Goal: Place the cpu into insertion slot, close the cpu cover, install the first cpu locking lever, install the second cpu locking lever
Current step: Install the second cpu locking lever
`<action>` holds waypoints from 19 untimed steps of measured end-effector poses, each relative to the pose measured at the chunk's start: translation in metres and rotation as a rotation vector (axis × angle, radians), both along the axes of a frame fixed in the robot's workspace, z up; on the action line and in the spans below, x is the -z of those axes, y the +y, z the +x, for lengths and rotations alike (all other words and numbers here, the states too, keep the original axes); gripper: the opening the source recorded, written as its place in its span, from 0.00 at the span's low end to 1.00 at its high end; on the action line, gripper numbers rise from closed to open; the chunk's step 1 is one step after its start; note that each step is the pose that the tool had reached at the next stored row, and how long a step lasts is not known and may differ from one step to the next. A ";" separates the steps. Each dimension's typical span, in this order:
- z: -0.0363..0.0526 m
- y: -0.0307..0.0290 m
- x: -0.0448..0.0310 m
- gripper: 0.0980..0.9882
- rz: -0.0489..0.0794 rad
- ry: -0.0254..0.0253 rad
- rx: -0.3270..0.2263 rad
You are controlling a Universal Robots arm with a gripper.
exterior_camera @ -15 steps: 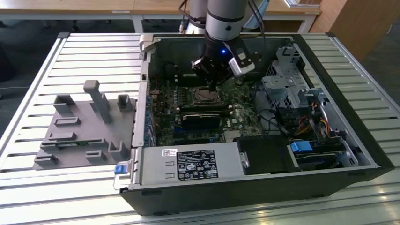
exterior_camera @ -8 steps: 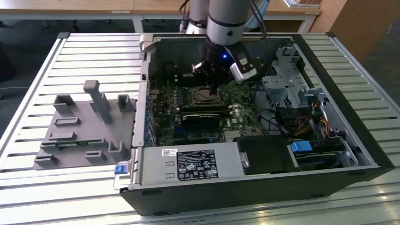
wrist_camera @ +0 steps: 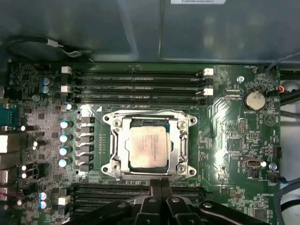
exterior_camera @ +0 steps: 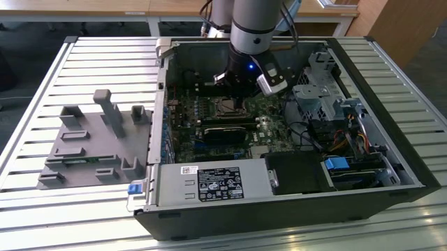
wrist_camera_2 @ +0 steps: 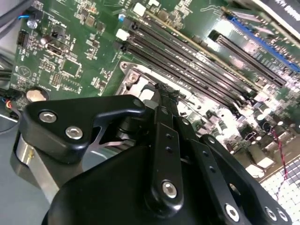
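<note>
A slatted metal surface [exterior_camera: 42, 68] is seen carrying, toward the exterior view's left, a grey moulded fixture [exterior_camera: 94, 144] with upright posts. Just beside it, an open black computer case [exterior_camera: 279, 209] is laid on its side, its green motherboard [exterior_camera: 209, 141] exposed. The robot arm [exterior_camera: 255, 26] is lowered into the case, and the pincer [exterior_camera: 237, 97] is held just above the socket area of the board.

In the first wrist view, the cpu [wrist_camera: 148, 148] is shown seated flat in the insertion slot [wrist_camera: 123, 165], its pale metal top framed by the window of the cpu cover [wrist_camera: 180, 140], which is lowered flat around it. A thin wire locking lever [wrist_camera: 140, 114] is seen running along the cover's edge on the side of the long black memory slots [wrist_camera: 136, 86]. The black fingers [wrist_camera: 159, 187] of the pincer are drawn tightly together, nothing being held between them, with their tips poised at the edge of the socket frame. In the second wrist view, the same closed fingertips [wrist_camera_2: 165, 96] are seen over the silver frame, though contact cannot be made out.
</note>
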State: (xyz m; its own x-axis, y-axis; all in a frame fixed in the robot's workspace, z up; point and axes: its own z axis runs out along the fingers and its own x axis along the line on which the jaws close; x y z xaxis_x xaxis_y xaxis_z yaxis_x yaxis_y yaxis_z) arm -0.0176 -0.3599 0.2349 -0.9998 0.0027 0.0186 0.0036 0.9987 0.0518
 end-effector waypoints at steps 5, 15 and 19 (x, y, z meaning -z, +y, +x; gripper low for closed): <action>-0.0080 -0.0056 0.0000 0.01 0.002 0.0000 0.000; -0.0235 -0.0073 0.0068 0.01 0.004 0.0000 0.000; -0.0261 -0.0073 0.0140 0.01 0.004 0.0000 0.000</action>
